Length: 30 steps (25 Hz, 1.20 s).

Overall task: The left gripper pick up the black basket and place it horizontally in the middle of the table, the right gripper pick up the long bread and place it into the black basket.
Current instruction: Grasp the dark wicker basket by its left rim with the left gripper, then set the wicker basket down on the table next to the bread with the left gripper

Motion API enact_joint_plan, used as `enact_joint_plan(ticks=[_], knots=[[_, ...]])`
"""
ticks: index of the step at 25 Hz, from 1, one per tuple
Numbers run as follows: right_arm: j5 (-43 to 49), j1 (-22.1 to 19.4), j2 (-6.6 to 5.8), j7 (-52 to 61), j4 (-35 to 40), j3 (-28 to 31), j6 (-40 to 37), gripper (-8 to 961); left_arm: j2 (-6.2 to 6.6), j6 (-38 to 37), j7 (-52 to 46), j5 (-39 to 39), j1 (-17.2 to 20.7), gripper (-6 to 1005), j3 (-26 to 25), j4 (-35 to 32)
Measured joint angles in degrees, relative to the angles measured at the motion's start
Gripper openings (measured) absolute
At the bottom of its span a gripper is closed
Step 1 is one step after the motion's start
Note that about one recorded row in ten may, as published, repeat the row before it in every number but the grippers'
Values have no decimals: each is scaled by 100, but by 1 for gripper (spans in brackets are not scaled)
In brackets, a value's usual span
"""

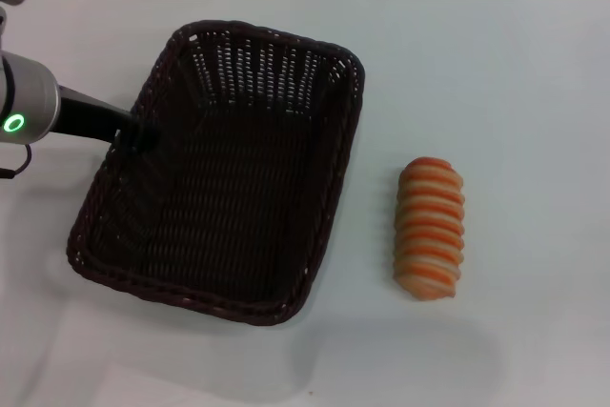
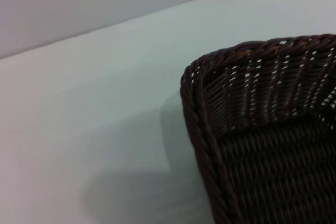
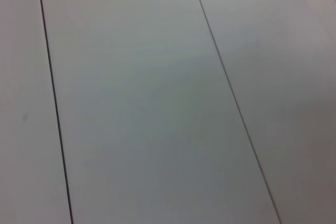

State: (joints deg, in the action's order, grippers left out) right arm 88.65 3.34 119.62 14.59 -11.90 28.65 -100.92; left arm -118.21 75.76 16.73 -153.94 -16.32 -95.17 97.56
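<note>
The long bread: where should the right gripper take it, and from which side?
Grip the long bread across its narrow middle, coming from above. It lies flat on the table, long axis running away from the robot, clear of the black basket, so both long flanks are probably free for the fingers.

1. The head view looks forward and down from above the worktop (image 1: 515, 64), taking in the whole black basket (image 1: 229, 188) and the long bread (image 1: 430, 228).
2. The left wrist view sits low and close beside one basket corner (image 2: 210, 77); it shares the basket and worktop with the head view.
3. The right wrist view faces only pale seamed panels (image 3: 142, 103), sharing nothing recognisable.
</note>
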Motion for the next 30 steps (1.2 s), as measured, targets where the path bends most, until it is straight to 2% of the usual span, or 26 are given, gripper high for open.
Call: enact_joint_plan(ticks=[3, 5, 10, 11, 12, 13, 15, 17, 18, 19, 22, 23, 24, 26, 27, 28, 29, 30], knots=[[0, -9, 0, 0, 1, 0, -6, 819, 6, 84, 67, 13, -154, 481, 15, -249], [1, -9, 0, 0, 0, 0, -8, 818, 7, 89, 89, 16, -179, 269, 17, -292], [3, 2, 0, 0, 1, 0, -9, 816, 12, 131, 364, 49, -252, 250, -13, -348], [3, 10, -4, 0, 2, 0, -9, 816, 16, 232, 771, 54, -364, 246, -67, -357], [3, 10, -4, 0, 2, 0, -9, 815, 16, 232, 771, 54, -364, 242, -67, -357], [3, 18, -7, -1, 4, 0, -14, 815, 17, 370, 1122, 115, -535, 238, -267, -445], [3, 21, -8, 0, 4, 0, -17, 814, 17, 447, 1283, 187, -641, 231, -416, -524], [3, 21, -9, -1, 4, 0, -27, 813, 19, 755, 1890, 578, -1040, 223, -1019, -920], [3, 12, -9, 0, 4, 0, -39, 813, 22, 955, 2366, 874, -1324, 222, -1510, -1302], [3, 12, -9, 0, 4, 0, -39, 812, 22, 955, 2366, 874, -1324, 222, -1510, -1302], [3, -10, -8, 0, 4, 0, -93, 811, 36, 1267, 3063, 1194, -1812, 220, -2211, -1957], [3, -24, -5, -1, 3, 0, -142, 811, 61, 1464, 3535, 1274, -2187, 220, -2679, -2483], [3, -24, -5, -1, 3, 0, -142, 810, 61, 1464, 3535, 1274, -2187, 219, -2679, -2483], [3, -34, 1, 0, 4, -8, -179, 809, 112, 1562, 3932, 1285, -2496, 218, -2936, -2949], [3, -36, 4, 0, 2, -23, -187, 809, 154, 1587, 4107, 1288, -2633, 218, -3000, -3166], [3, -37, 6, -1, -1, -58, -190, 809, 260, 1595, 4368, 1293, -2854, 217, -3045, -3543], [3, -37, 6, -1, -1, -58, -190, 808, 260, 1595, 4368, 1293, -2854, 213, -3045, -3543], [3, -37, 6, 0, -3, -75, -194, 808, 320, 1592, 4465, 1300, -2961, 209, -3076, -3740]])
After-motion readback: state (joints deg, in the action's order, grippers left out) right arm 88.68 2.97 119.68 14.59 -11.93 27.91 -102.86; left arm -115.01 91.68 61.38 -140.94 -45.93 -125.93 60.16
